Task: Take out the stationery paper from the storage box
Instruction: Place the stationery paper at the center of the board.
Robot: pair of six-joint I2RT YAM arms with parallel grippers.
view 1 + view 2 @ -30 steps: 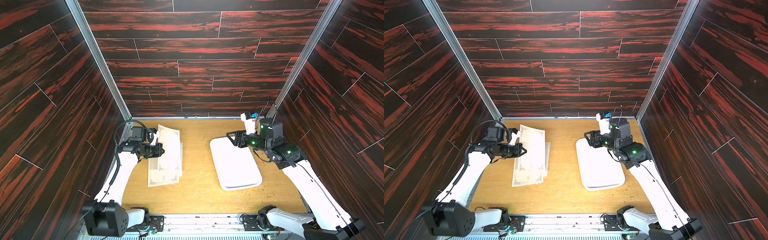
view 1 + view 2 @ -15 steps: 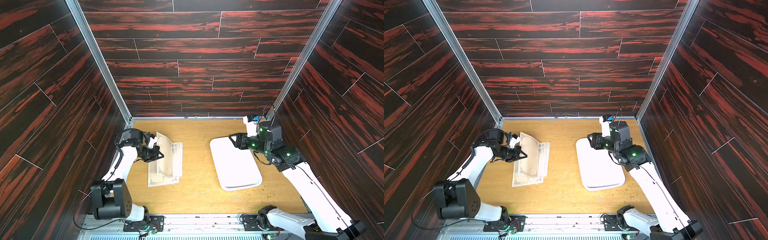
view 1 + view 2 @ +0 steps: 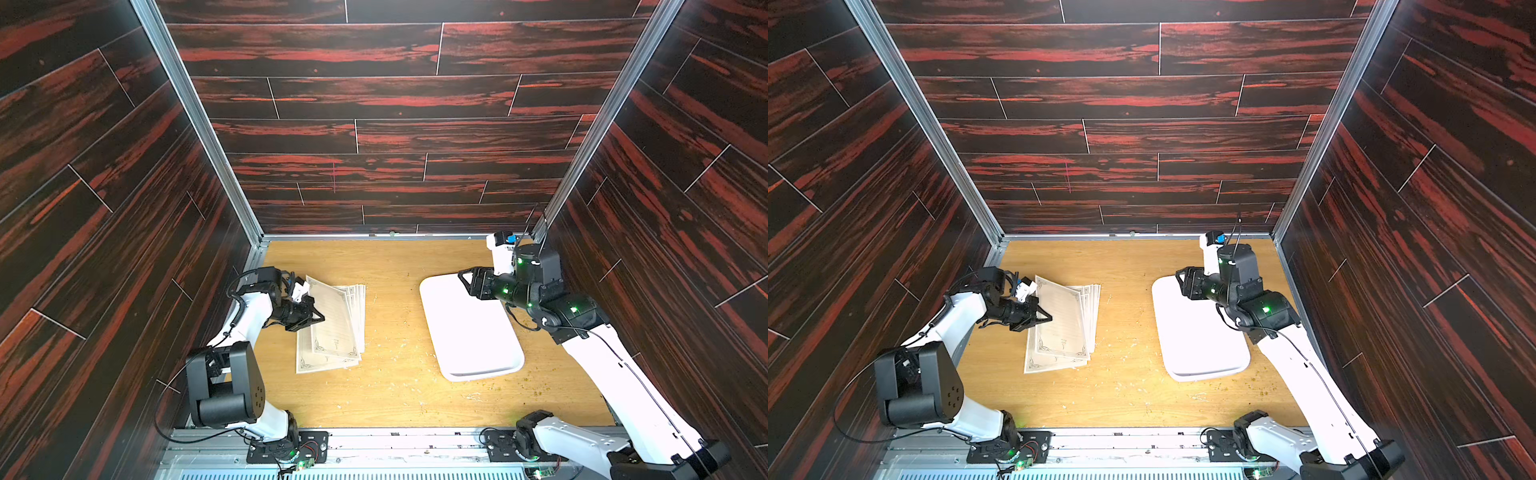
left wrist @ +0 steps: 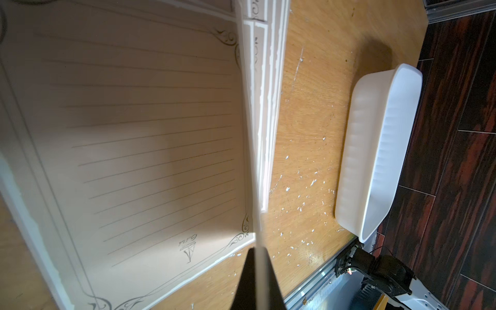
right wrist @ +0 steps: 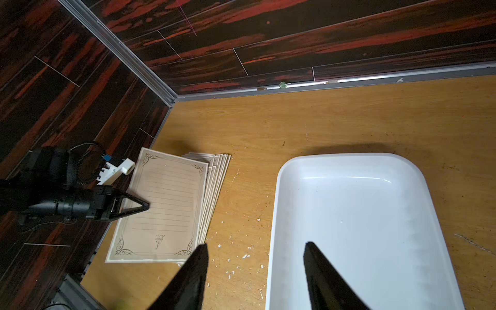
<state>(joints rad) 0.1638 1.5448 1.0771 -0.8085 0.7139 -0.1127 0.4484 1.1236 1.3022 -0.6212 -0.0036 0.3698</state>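
Observation:
Several sheets of cream stationery paper [image 3: 332,320] [image 3: 1065,322] lie fanned in a pile on the left of the table in both top views. My left gripper [image 3: 320,319] [image 3: 1047,319] is shut on the left edge of the top sheet, which slopes over the pile. That sheet shows edge-on [image 4: 255,188] between the closed jaws of the left gripper [image 4: 258,257]. The white storage box [image 3: 482,374] [image 3: 1204,374] [image 5: 279,193] stands on the right with nothing in it. My right gripper [image 3: 465,282] [image 5: 256,244] hovers open and empty over the box's far left rim.
Small white and dark crumbs are scattered on the wooden table [image 3: 399,374] between the pile and the box. Dark panelled walls close in the left, right and back sides. A metal rail [image 3: 374,436] with both arm bases runs along the front edge.
My left gripper has brought the held sheet down and nearer, from raised at the far left to sloping low over the pile. The right arm has hardly moved.

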